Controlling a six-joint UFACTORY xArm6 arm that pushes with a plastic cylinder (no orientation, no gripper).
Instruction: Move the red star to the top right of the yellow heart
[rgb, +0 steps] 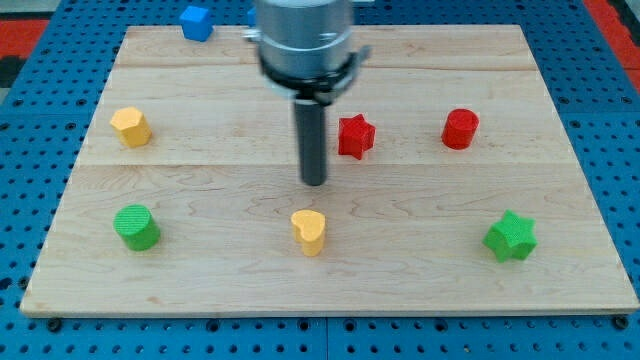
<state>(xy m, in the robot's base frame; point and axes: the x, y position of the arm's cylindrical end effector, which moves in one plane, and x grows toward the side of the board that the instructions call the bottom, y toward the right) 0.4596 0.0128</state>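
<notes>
The red star (355, 136) lies on the wooden board (420, 260) right of centre. The yellow heart (309, 231) lies below and to the left of it, near the view's bottom centre. My tip (314, 182) is at the end of the dark rod, just left of and slightly below the red star, and above the yellow heart. It touches neither block.
A red cylinder (460, 129) sits at the right. A green star (511, 237) is at the lower right. A green cylinder (135, 227) is at the lower left. A yellow block (131, 127) is at the left. A blue block (196, 22) sits at the top edge.
</notes>
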